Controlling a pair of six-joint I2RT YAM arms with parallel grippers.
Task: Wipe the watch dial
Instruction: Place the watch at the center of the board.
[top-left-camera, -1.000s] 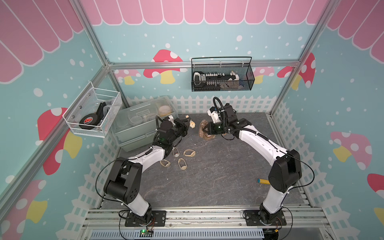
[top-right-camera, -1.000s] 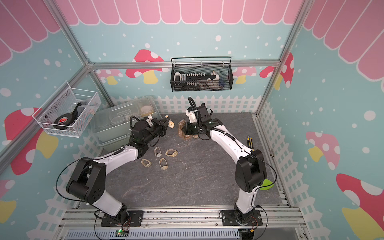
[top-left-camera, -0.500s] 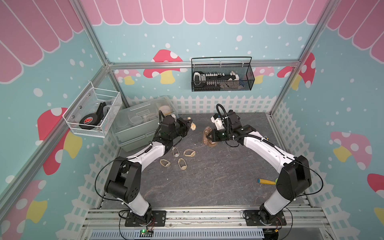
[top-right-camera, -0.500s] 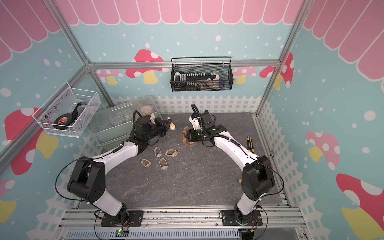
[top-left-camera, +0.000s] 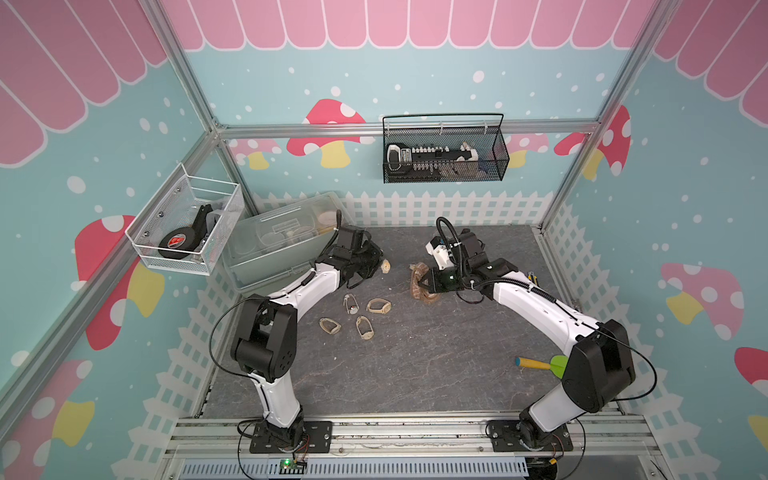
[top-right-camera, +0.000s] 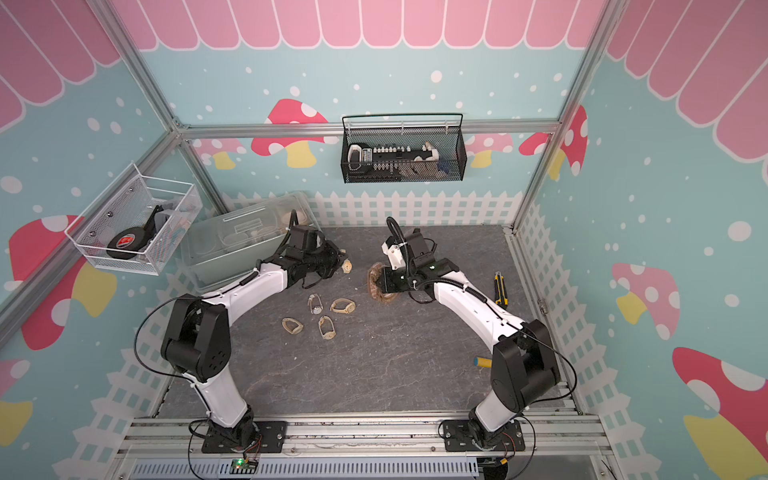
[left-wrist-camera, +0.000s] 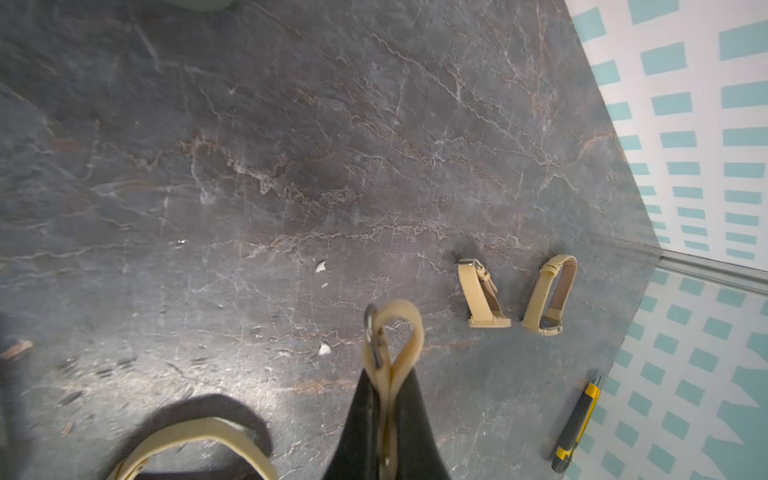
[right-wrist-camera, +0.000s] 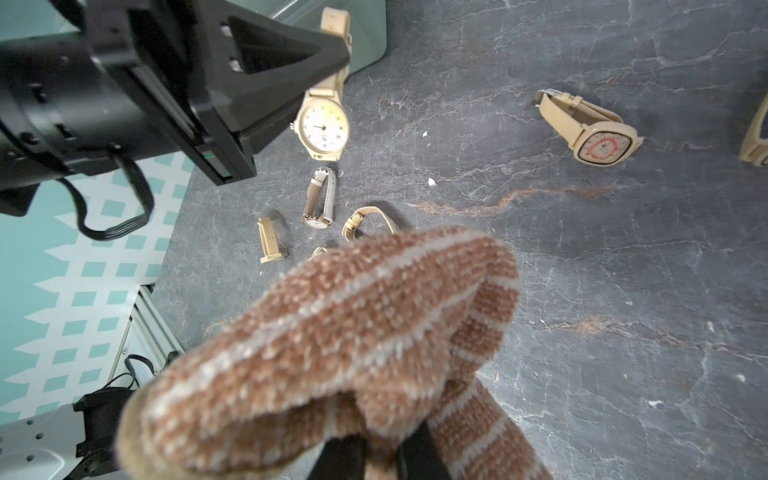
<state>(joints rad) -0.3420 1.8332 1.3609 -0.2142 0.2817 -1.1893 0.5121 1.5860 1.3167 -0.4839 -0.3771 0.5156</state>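
Observation:
A beige watch (top-left-camera: 386, 266) hangs from my left gripper (top-left-camera: 376, 262), which is shut on its strap (left-wrist-camera: 399, 328) above the back of the table. The round white watch dial (right-wrist-camera: 323, 126) faces the right wrist view, below the left gripper's black fingers (right-wrist-camera: 291, 54). My right gripper (top-left-camera: 427, 283) is shut on a brown striped cloth (top-left-camera: 419, 284), which bulges in front of it (right-wrist-camera: 332, 332) and hides the fingertips. In both top views the cloth (top-right-camera: 380, 286) sits a short gap to the right of the watch (top-right-camera: 347, 266), not touching it.
Several other beige watches (top-left-camera: 378, 306) lie on the dark table in front of the left gripper, and a square-dial one (right-wrist-camera: 602, 139) lies apart. A clear plastic box (top-left-camera: 282, 245) stands back left. A utility knife (top-right-camera: 500, 289) and a yellow-handled tool (top-left-camera: 540, 363) lie at the right.
The right arm has brought the cloth forward and lower. The left gripper has lowered the watch. Both grippers stayed shut.

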